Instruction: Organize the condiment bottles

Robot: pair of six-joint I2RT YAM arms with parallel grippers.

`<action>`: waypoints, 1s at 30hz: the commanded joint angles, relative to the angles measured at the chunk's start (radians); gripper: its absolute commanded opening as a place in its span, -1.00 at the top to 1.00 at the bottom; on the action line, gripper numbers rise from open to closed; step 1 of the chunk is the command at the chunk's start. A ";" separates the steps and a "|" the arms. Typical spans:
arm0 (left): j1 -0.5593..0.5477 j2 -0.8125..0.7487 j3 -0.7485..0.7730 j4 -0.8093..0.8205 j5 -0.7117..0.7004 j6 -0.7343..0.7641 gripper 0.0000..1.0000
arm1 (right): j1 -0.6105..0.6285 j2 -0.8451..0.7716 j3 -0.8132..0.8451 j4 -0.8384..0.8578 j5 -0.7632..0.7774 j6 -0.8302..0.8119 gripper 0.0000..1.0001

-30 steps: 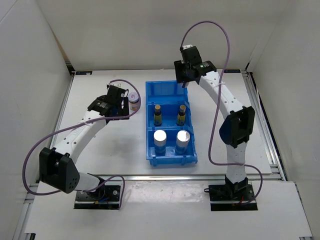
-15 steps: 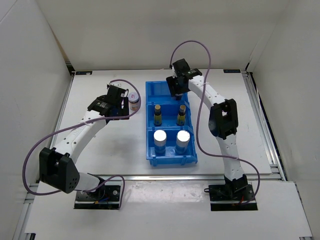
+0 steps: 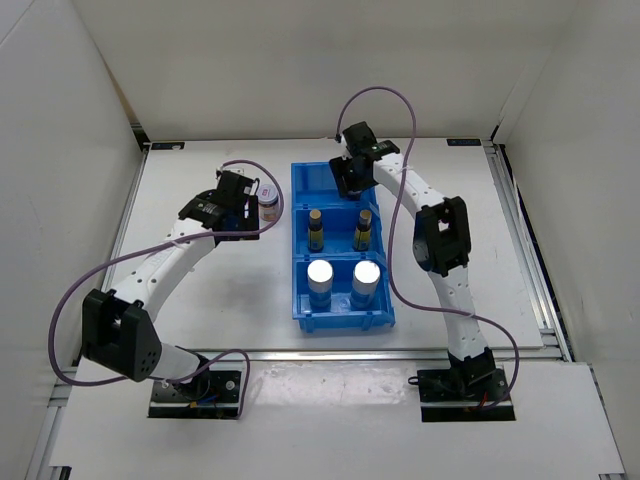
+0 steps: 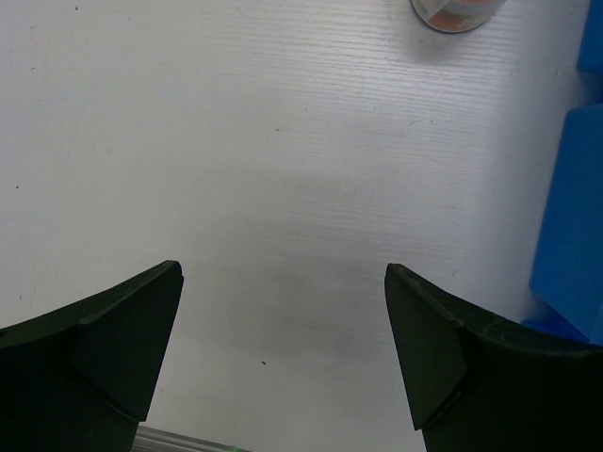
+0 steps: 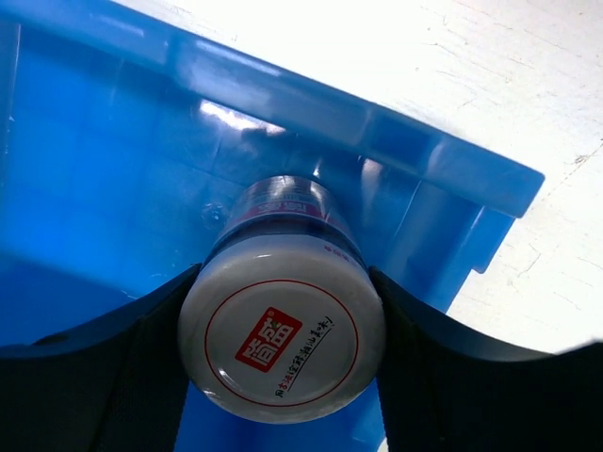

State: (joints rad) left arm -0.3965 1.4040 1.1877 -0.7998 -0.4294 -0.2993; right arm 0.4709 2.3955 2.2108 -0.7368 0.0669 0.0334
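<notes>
The right gripper (image 5: 283,301) is clamped on a squat jar (image 5: 281,344) in the far compartment of the blue bin (image 5: 311,99); the jar looks rigid, light and smooth-walled (likely slippery), best held across the body under the lid. The left gripper (image 4: 283,282) stands wide apart and empty, with the second jar (image 4: 454,11) just left of the bin

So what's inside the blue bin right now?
Two silver-capped bottles nearest, two dark bottles in the middle. At the far end the right gripper holds a jar; whether it touches the bin floor is hidden.
</notes>
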 commanded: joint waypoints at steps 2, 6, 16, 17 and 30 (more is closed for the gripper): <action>0.001 -0.007 0.032 0.014 -0.009 0.005 -0.98 | -0.005 -0.027 0.049 0.048 0.022 0.009 -0.58; 0.001 -0.007 0.042 0.014 -0.031 0.005 -0.98 | -0.014 -0.064 0.146 -0.012 0.063 0.046 -1.00; 0.085 0.174 0.350 -0.004 0.121 -0.041 -0.98 | -0.014 -0.455 0.026 -0.056 0.094 0.089 -1.00; 0.085 0.209 0.381 -0.004 0.138 -0.041 -0.98 | -0.014 -0.535 -0.056 -0.056 0.094 0.089 -1.00; 0.104 0.684 0.702 0.005 0.249 -0.044 -0.98 | -0.014 -1.081 -0.534 -0.147 0.036 0.137 -1.00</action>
State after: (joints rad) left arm -0.2962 2.0907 1.8492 -0.7765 -0.1959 -0.3466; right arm 0.4591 1.3762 1.7302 -0.8520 0.1226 0.1555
